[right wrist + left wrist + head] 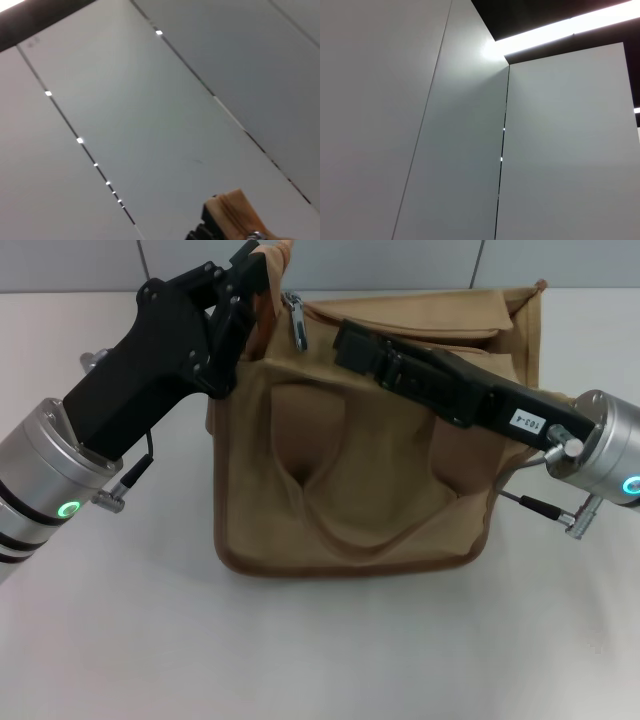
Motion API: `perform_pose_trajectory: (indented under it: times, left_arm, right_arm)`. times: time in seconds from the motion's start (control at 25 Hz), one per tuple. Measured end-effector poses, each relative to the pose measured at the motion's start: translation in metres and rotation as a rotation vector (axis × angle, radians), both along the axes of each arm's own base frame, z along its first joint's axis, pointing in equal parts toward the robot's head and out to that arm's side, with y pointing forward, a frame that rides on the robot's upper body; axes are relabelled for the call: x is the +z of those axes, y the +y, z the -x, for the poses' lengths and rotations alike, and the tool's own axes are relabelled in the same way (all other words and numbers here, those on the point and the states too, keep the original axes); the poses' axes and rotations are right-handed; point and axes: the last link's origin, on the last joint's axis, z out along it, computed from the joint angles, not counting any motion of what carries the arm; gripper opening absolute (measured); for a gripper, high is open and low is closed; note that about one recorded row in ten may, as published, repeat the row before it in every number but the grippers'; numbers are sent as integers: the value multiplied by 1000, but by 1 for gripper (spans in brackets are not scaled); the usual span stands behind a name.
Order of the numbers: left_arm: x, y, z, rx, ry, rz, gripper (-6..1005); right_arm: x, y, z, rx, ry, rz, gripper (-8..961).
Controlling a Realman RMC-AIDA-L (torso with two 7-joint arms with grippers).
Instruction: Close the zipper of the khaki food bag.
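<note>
The khaki food bag (350, 490) stands in the middle of the white table, its strap handle lying down its front face. Its top flaps look parted at the back right. My left gripper (258, 268) is at the bag's top left corner, shut on a raised end of its tan fabric. The zipper's silver pull tab (297, 322) hangs just right of that grip. My right gripper (345, 340) reaches across the bag's top from the right and ends close beside the pull tab. A tan fabric end (227, 207) shows in the right wrist view.
The white table (120, 640) spreads around the bag on all sides. Grey wall panels (400, 260) run behind it. The left wrist view shows only pale panels (445, 150) and a light strip.
</note>
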Motion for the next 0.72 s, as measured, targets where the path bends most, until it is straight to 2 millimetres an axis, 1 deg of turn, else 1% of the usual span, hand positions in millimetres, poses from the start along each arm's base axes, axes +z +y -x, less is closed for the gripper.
perform_pose_trajectory:
  times: [0.16,0.4,0.72]
  left_arm:
    - [-1,0,-1,-6,1,6,57]
    - [-1,0,-2,-7,1,8,58]
    - [-2,1,-3,-8,3,8,59]
  right_arm:
    - [-2,2,0,-11,-9,6,598]
    - [-8,6,11,13,-18,26,597]
    - [-10,8,18,35,-17,39,595]
